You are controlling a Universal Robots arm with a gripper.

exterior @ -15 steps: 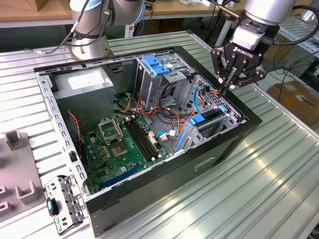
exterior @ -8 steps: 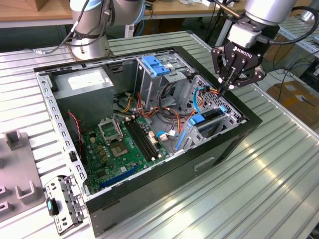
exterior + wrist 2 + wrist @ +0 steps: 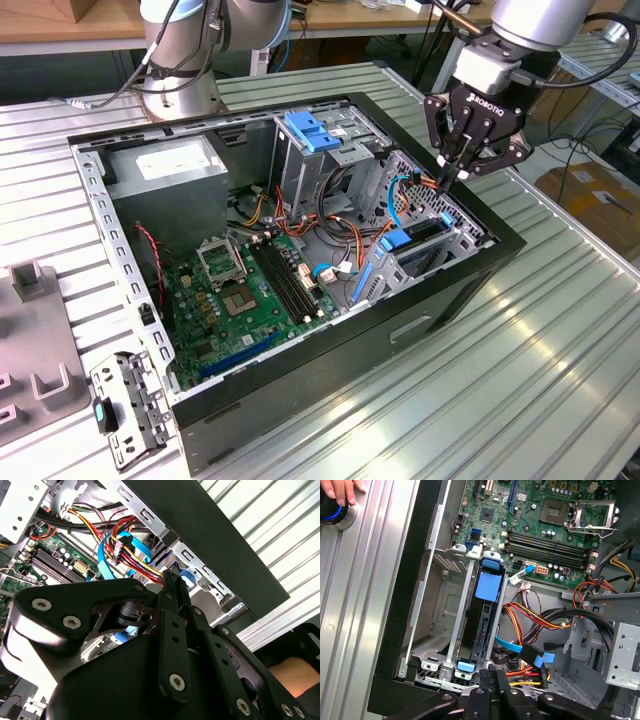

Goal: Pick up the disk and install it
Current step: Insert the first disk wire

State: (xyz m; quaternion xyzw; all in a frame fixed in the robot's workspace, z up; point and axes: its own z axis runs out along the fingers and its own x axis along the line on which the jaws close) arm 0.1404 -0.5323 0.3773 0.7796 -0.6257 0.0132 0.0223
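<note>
exterior view: open pc case (image 3: 455, 290) lies on a ribbed metal table (image 3: 560, 360), side panel off. gripper (image 3: 453, 176) hangs over the case corner at the exterior view's right, fingers drawn together to a point, wires running in between them, tips just above the drive cage (image 3: 440, 235). the disk (image 3: 418, 238) looks seated in that cage, edge-on in a blue-trimmed carrier, only a dark sliver shows. motherboard (image 3: 245, 295) on the case floor, power supply (image 3: 165, 165) at the far corner, blue latch piece (image 3: 315, 133) on the upper bay. loose metal bracket (image 3: 125, 405) on the table at the exterior view's left, beside grey fixtures (image 3: 35, 340).

second wrist view: black gripper linkages in the foreground, fingers (image 3: 172, 587) nearly closed, most likely gripping wires. at the tips a bundle of red, yellow and black wires (image 3: 132, 555) and a blue data cable (image 3: 102, 557) run into the cage area. black case wall (image 3: 215, 535) runs diagonally, table ribs beyond it.

first wrist view: disk (image 3: 482, 625) sits upright in the cage slot beside the case wall, blue carrier tab (image 3: 487, 585) on top, blue clip (image 3: 465, 666) at the near end. fingertips (image 3: 492, 677) nearly closed, right by the disk's near end; contact can't be told. a blue connector (image 3: 535, 657) with cables lies beside the slot. motherboard (image 3: 540, 525) beyond. a person's fingers (image 3: 342, 490) rest on a blue-ringed button (image 3: 332, 512) on the table.
</note>
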